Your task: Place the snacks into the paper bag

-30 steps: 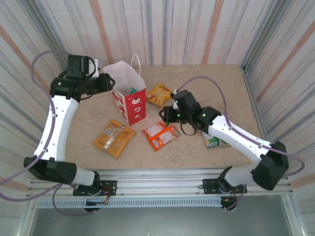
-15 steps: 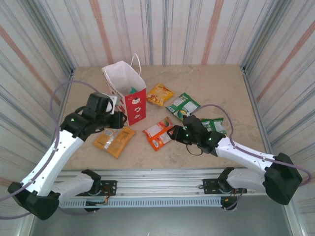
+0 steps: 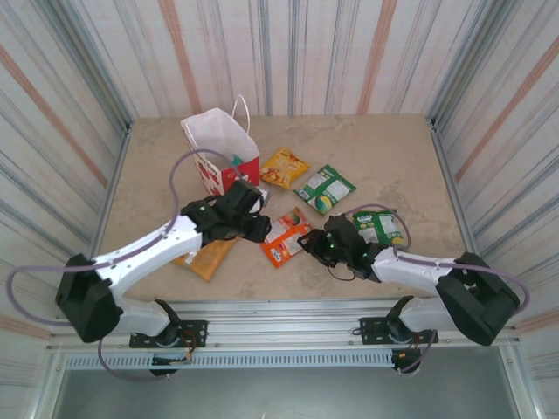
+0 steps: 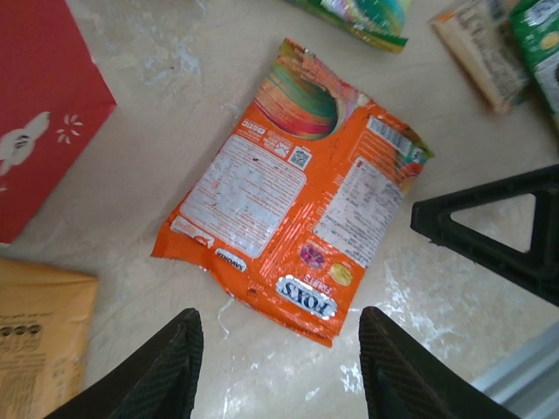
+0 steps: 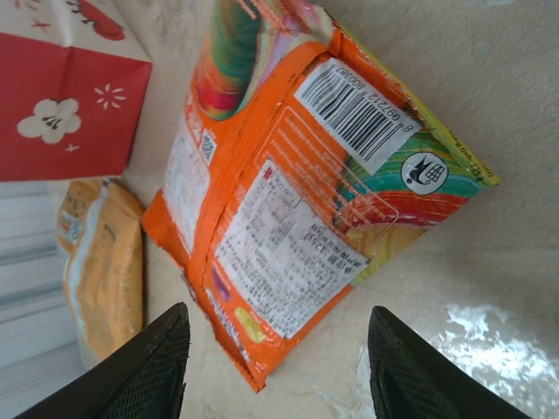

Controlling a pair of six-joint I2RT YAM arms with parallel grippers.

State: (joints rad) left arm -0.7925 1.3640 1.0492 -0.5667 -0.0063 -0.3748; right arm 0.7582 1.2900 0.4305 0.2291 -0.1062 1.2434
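Beige table (image 3: 393, 148), upright paper bag (image 3: 218, 147), snack packets (image 3: 281, 237) (orange, yellow, green) flat

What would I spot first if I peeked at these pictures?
The bright orange packet in the middle of the table, with both robot arms bent in toward it. The left fingers and right fingers are open, one pair on each side of it. Farther back on the left stands the red-and-white paper bag.
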